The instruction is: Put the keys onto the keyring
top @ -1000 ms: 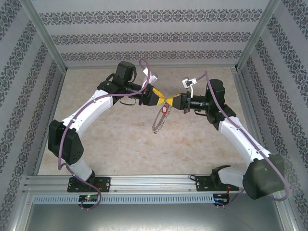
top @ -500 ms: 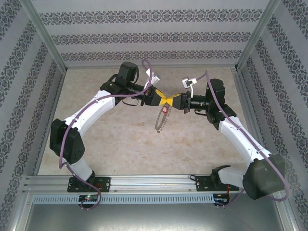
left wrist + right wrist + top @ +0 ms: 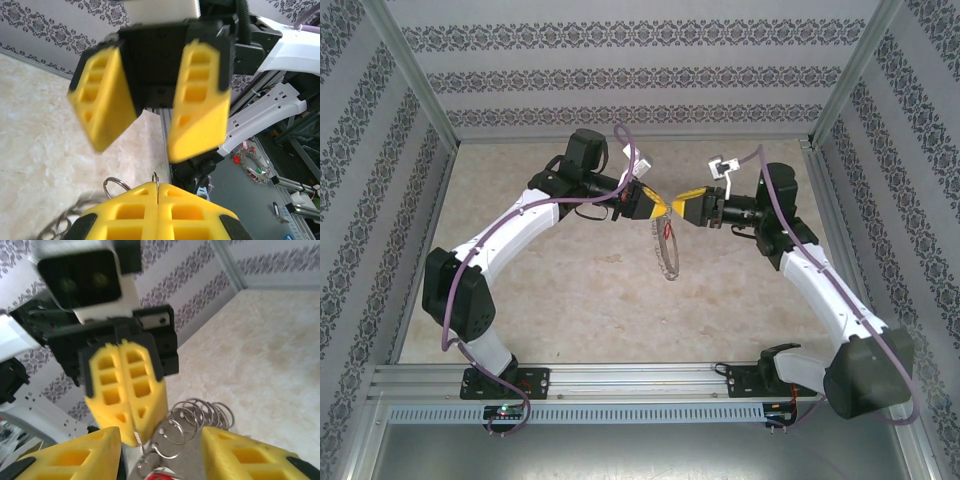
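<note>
The left fingers [image 3: 127,212] are closed on the top of the keyring [image 3: 669,258], which hangs above the desk [image 3: 570,300] at frame centre, presenting the loop to the other arm. The right fingers [image 3: 197,105] stand open beside it, gripping nothing; the red-headed key [image 3: 161,473] lies low between them.

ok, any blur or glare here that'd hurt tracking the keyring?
Top external: sharp, evenly lit, no glare, keyring small but legible. Left wrist: right arm's open jaws motion-smeared, near shut jaws crisp. Right wrist: the small rings in focus, camera box up top blurred.
</note>
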You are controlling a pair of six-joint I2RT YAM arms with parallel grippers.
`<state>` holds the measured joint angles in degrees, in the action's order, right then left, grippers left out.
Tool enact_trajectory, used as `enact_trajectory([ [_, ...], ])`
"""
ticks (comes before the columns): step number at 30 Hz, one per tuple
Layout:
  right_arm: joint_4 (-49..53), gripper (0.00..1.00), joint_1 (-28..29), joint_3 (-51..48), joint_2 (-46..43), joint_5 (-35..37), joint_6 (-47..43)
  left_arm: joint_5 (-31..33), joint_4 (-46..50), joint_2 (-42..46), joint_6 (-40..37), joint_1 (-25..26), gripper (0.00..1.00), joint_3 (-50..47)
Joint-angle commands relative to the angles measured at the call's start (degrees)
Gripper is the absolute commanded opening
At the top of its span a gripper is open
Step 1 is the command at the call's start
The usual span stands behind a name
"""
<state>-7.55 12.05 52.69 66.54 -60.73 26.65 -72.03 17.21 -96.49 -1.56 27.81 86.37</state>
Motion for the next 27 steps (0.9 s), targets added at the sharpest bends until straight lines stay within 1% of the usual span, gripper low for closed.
enact_trajectory([
  [1,-2.3,0.48,-1.1,-2.3,-6.2,1.4,0.6,-2.5,-1.7,2.3,-2.1,0.8,0.0,0.4],
  [6,-2.7,0.48,-1.2,-9.4,-11.7,5.9,0.4,-3.8,2.3,2.9,-5.7,0.8,0.0,2.5],
  [10,-4.5,0.48,-0.3,-13.2,-13.0,7.7,0.0,-4.5,4.3,3.4,-7.7,0.8,0.0,3.8],
  [17,-4.7,0.49,6.1,-14.5,-14.0,9.3,-4.6,-5.8,4.5,3.5,-7.8,0.8,0.0,5.2],
  [22,-4.6,0.52,8.2,-14.5,-13.9,10.7,-6.7,-6.6,4.8,3.5,-7.6,0.8,0.0,6.1],
  [27,-5.2,0.52,9.5,-14.0,-13.5,14.6,-8.1,-6.8,4.9,3.3,-7.4,0.8,0.0,6.7],
])
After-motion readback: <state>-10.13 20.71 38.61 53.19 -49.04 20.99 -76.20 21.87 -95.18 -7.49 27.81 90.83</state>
